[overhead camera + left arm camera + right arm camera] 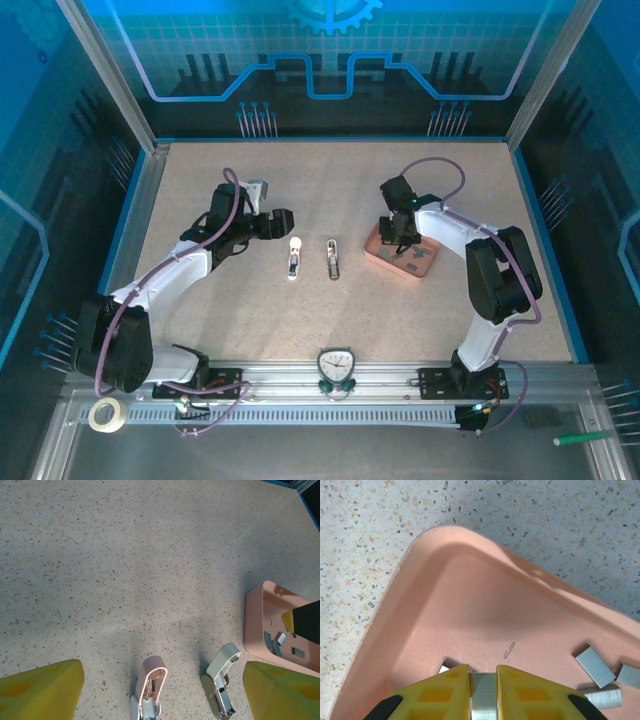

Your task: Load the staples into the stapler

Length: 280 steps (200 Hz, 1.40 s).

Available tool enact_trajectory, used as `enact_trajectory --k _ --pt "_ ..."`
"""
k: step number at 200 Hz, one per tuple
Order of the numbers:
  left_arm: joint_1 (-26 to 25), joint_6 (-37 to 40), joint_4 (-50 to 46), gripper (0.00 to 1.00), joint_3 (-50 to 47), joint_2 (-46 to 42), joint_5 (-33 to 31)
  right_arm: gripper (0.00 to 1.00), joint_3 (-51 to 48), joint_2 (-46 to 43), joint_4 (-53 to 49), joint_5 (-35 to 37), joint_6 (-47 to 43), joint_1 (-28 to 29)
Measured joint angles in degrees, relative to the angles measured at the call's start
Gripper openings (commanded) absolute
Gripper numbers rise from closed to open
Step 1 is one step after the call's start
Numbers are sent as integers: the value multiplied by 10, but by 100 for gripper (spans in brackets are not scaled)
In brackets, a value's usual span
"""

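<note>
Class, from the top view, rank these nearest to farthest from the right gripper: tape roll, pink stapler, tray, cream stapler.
1. Tray, directly beneath the right gripper, which is shut on a staple strip.
2. Cream stapler, left of the tray.
3. Pink stapler, further left.
4. Tape roll, on the near-left ledge.

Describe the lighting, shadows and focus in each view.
Top view: blue glow on the walls, table evenly lit. Left wrist: soft shadows beside the stapler, yellow fingers blurred. Right wrist: a curved shadow crosses the tray; staples sharp.
</note>
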Motion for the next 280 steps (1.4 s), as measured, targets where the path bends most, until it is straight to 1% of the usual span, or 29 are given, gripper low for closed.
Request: enact_trajectory --k 61,101,148,180,223,280 --pt "0 0 5 84 -4 0 0 20 0 -16 -6 0 0 5" --pt "0 0 5 84 -4 0 0 20 0 -61 -15 7 3 28" --pt "0 -3 6 84 -7 -2 4 20 0 -132 -32 31 20 90" --pt "0 -5 6 84 -7 -2 11 20 -21 -167 -37 39 54 132" --pt "0 -14 6 84 -7 -4 12 20 -55 -173 -44 44 120 199" --pt "0 -14 4 84 -7 -7 12 20 -71 -170 -42 53 210 289"
